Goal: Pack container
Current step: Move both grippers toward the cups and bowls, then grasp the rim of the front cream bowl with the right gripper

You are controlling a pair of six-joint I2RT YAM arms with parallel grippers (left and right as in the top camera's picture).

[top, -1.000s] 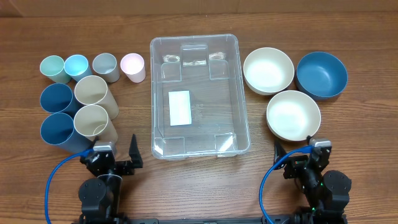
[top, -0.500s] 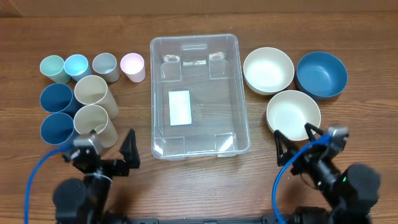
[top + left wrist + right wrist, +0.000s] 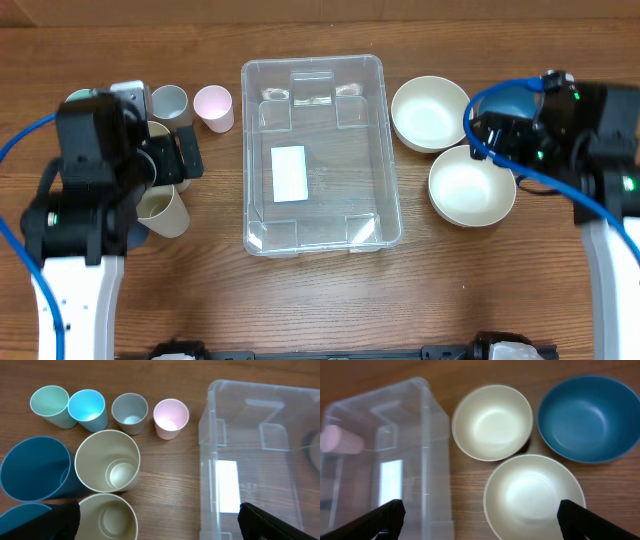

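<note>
Overhead, the clear container (image 3: 340, 195) sits in the middle of the table (image 3: 320, 300), with cups (image 3: 212, 107) to its left and bowls (image 3: 430, 113) to its right. In the left wrist view, the left gripper (image 3: 159, 522) is spread wide over the cups, holding nothing. In the right wrist view, the right gripper (image 3: 482, 519) is equally wide above the bowls, holding nothing.

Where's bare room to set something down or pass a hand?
Free: the container inside, nothing in it but its label; the table strip along its near side; a narrow gap between the pink cup and the container. Crowded: cups bunched at left, three bowls close together at right.
</note>
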